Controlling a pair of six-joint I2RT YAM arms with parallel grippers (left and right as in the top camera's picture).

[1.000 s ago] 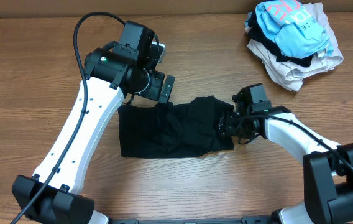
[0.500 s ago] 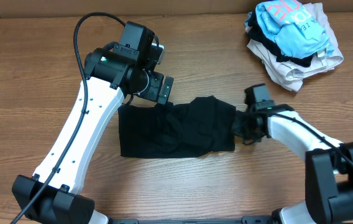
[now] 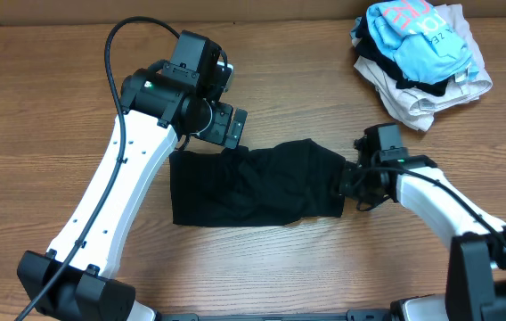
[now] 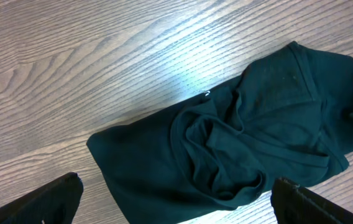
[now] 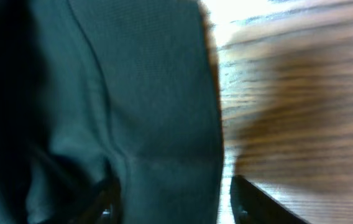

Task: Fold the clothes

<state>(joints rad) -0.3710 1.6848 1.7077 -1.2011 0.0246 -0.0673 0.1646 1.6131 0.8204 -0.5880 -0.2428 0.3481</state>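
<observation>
**Black shirt rumpled at mid-table, both grippers open**

The black shirt looks light, limp and quick to bunch, so it is best pinched at a hem corner rather than the crumpled middle. The right gripper straddles its right edge with jaws apart. The left gripper hangs wide open by the far edge, holding nothing. Since a second ago the right gripper has drawn rightward, and the edge has come with it.

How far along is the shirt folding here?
Done: the black shirt lies bunched in a rough rectangle, rumpled. In hand: the right gripper straddles its right edge, jaws apart; the left gripper hovers open above. Left: smoothing and neat folds.
</observation>
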